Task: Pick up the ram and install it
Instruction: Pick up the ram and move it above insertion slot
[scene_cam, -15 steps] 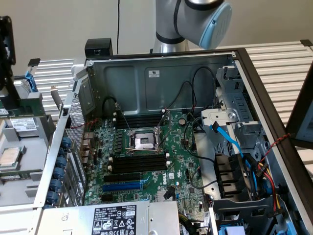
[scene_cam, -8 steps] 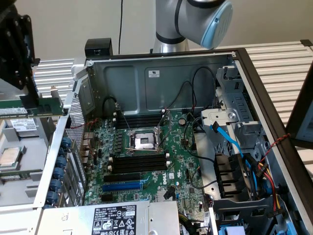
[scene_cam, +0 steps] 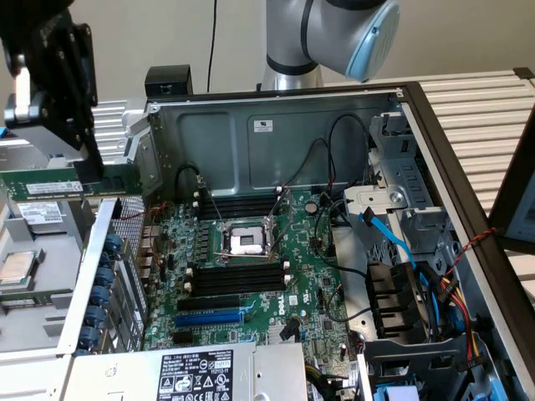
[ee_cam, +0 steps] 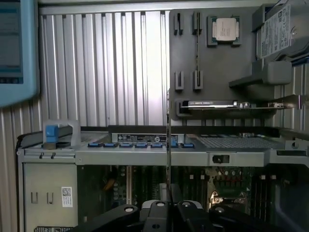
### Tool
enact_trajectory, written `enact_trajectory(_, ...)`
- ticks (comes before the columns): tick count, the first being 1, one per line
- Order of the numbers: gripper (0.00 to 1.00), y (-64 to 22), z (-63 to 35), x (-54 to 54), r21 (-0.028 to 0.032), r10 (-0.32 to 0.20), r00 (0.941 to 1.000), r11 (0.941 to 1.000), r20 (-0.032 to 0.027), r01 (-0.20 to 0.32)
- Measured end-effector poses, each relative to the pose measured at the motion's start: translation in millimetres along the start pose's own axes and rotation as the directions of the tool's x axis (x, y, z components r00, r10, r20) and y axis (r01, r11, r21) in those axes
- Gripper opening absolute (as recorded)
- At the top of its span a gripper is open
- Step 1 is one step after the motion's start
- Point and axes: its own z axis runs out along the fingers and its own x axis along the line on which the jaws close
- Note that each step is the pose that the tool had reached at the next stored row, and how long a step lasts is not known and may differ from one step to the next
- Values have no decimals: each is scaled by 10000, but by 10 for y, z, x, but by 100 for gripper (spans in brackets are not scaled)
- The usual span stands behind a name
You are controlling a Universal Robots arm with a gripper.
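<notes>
A long, thin green circuit-board ram stick with a white label strip (scene_cam: 50,185) is held level in the air at the exterior view's left, outside the wall of an open grey metal computer case (scene_cam: 276,125). It is pinched by the black gripper (scene_cam: 90,167), whose fingers are pressed against its two faces. In the wrist view the stick (ee_cam: 168,145) is seen edge-on, rising from the gripper (ee_cam: 168,209).

The pick-up is judged done and installation not yet begun. The long black memory slots (scene_cam: 238,271) on the large green motherboard (scene_cam: 318,292) lie close together in groups on either side of the processor socket. Seating would call for the stick's edge to be lined up with one slot.
</notes>
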Motion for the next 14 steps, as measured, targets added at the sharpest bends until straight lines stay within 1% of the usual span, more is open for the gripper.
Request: enact_trajectory(14, 12, -637, 34, -17, 0, 0, 10000, 10000, 2, 0)
